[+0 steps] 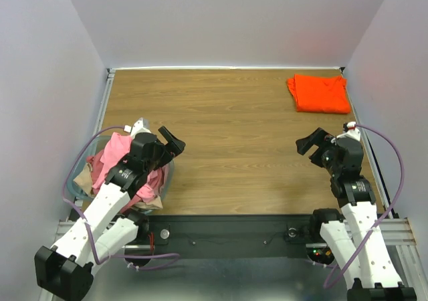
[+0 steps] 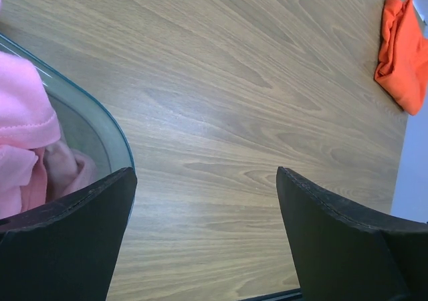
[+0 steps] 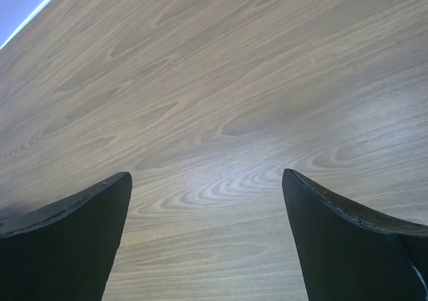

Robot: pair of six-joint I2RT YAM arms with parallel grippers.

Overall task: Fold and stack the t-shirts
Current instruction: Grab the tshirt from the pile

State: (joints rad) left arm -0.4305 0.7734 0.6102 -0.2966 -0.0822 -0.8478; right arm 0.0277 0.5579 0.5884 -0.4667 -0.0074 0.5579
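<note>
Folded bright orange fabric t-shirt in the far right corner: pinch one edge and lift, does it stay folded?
Probably not: the folded bright orange fabric t-shirt looks soft and creased, so its layers would likely droop open. It lies flat and thin, so likely light. Pushed, it may bunch on the wooden table rather than slide whole.

Lab test cell, plain white walls (image 1: 40, 67), wooden table (image 1: 227, 147), aluminium frame (image 1: 401, 227)

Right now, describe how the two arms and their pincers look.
The left arm and right arm both have white links with black joints. A lilac cable loops along each. The left pincer and right pincer are black, each with two broad fingers that taper to blunt points.
</note>
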